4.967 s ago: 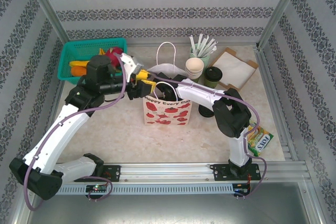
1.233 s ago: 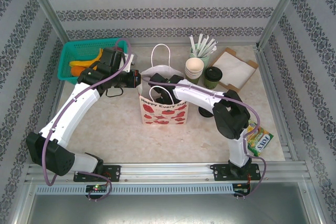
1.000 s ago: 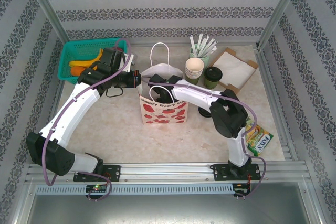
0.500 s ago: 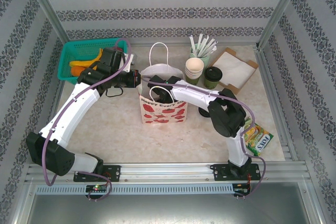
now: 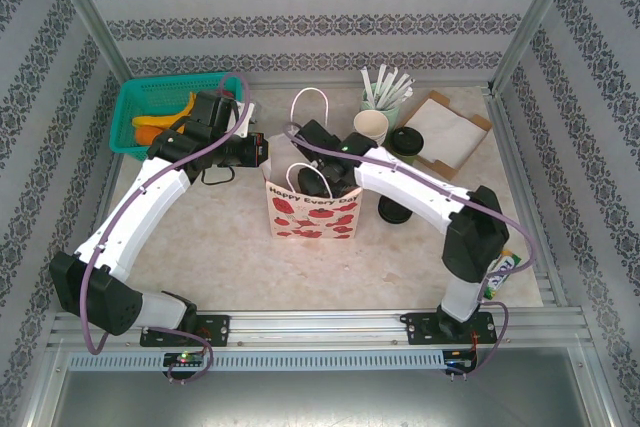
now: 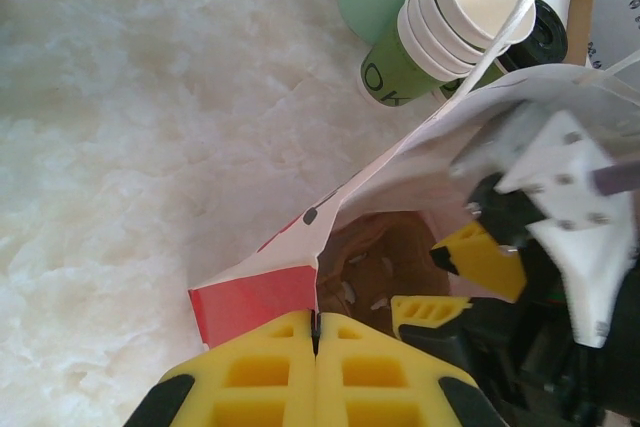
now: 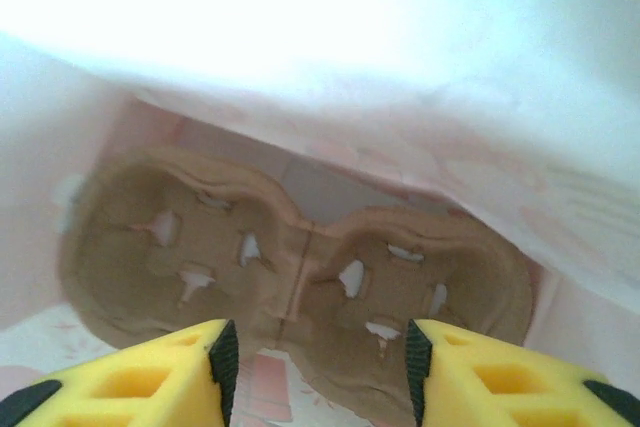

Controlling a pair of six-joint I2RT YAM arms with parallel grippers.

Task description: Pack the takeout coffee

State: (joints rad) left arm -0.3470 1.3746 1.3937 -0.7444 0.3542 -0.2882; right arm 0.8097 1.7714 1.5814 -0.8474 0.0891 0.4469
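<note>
Inside paper bag [image 5: 312,212]: right gripper [image 7: 318,352] released above cup carrier [image 7: 300,257]; exit vertically for far-edge takeout coffee [image 5: 405,143]. Left gripper [image 6: 315,367] clenches rim.

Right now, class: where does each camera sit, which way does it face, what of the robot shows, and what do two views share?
Top external: above and behind the bases, looking down at the table; left arm and right arm show.
Left wrist: beside the paper bag, facing its mouth; left pincer shut on its rim.
Right wrist: in the bag's mouth, facing down at the cup carrier; right pincer open.
Shared: both wrist views see the carrier in the bag.
</note>
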